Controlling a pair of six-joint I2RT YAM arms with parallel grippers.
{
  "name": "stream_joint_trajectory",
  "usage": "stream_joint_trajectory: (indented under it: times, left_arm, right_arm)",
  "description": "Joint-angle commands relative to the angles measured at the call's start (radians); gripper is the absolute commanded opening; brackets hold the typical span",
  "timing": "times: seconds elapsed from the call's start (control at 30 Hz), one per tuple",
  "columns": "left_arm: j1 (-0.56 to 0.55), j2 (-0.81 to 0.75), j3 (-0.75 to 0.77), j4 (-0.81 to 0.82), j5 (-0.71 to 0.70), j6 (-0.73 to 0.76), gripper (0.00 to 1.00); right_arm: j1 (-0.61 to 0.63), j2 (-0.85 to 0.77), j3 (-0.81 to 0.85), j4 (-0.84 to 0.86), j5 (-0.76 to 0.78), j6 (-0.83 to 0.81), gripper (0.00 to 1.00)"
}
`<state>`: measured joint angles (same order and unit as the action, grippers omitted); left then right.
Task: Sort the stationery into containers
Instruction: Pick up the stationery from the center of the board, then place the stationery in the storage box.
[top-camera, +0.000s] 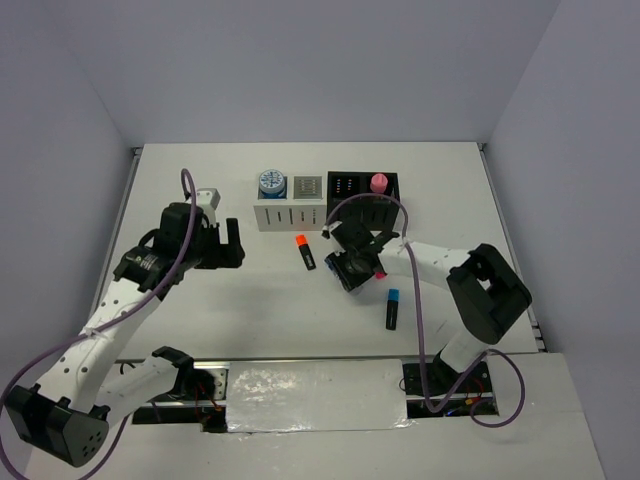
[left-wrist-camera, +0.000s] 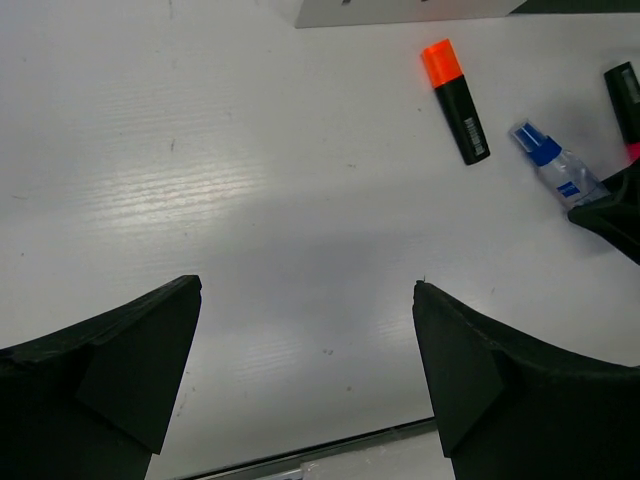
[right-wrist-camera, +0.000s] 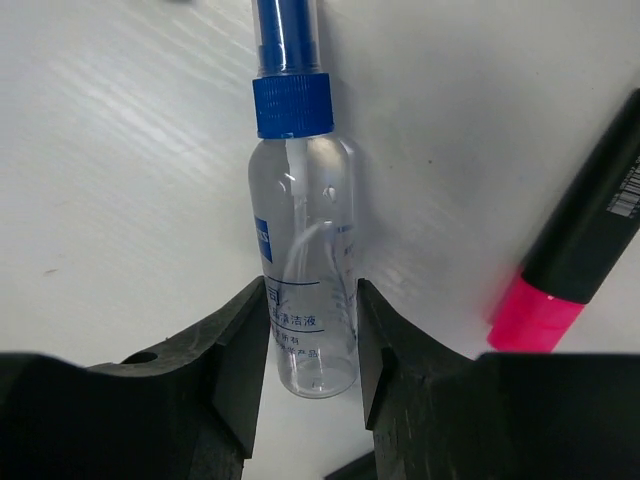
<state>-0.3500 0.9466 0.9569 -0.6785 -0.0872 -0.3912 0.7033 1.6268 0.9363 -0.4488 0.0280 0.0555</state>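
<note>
Right pincer (right-wrist-camera: 312, 335) grips the clear blue-capped tube (right-wrist-camera: 303, 220), which lies flat on the desk (right-wrist-camera: 120, 150) near the black organiser (top-camera: 385, 212). We note its long axis runs between the fingers, cap pointing away. The left pincer (left-wrist-camera: 305, 300) stands open, well left.

**Operator 1:** Seen from above, my right gripper (top-camera: 345, 262) hides the clear blue-capped tube (right-wrist-camera: 305, 260) almost entirely.

**Operator 2:** On my right wrist camera its cap runs off the far edge. The pink highlighter (right-wrist-camera: 580, 250) is cut off at the right, and its label print is unreadable.
</note>
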Motion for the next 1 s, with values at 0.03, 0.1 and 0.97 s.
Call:
stream_joint_trajectory:
  times: [0.03,0.1,0.97]
  left_arm:
    - [0.000,-0.043,-0.009,0.080,0.166,-0.052,0.99]
    - [0.000,-0.078,-0.049,0.201,0.277,-0.128,0.99]
    - [-0.287,0.041,-0.113,1.013,0.546,-0.454,0.82]
  right_arm:
    - [0.018,-0.186,-0.008,0.099,-0.066,0.116,0.00]
    - [0.022,-0.342,-0.071,0.214,-0.127,0.196,0.00]
    - [0.102,-0.788,-0.275,0.687,-0.497,0.465,0.00]
